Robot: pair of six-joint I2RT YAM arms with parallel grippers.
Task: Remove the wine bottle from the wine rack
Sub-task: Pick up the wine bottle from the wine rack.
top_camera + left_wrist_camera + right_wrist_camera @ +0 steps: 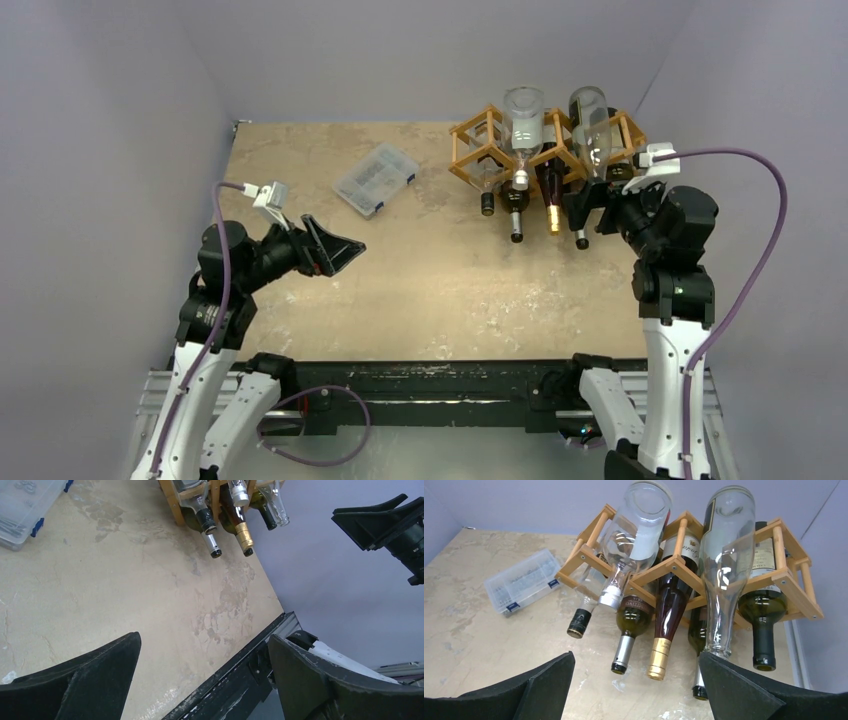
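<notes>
The wine rack point(466, 150) of light-brown wooden rods stands at the table's far right and holds several bottles, necks toward me. In the right wrist view the rack point(681, 535) carries two clear bottles on top point(639, 530) point(726, 555). Below them lie a dark red bottle with gold foil point(669, 610), a green one with a silver capsule point(631, 620) and a dark green one point(764, 615). My right gripper point(636, 680) is open and empty just in front of the necks point(590, 212). Its right finger point(744, 690) sits under the right clear bottle's mouth. My left gripper point(340, 250) is open and empty, far left of the rack.
A clear plastic compartment box point(376, 178) lies on the tan table left of the rack; it also shows in the right wrist view point(521, 582). Grey walls close in on the left, back and right. The black rail point(240, 675) runs along the near edge.
</notes>
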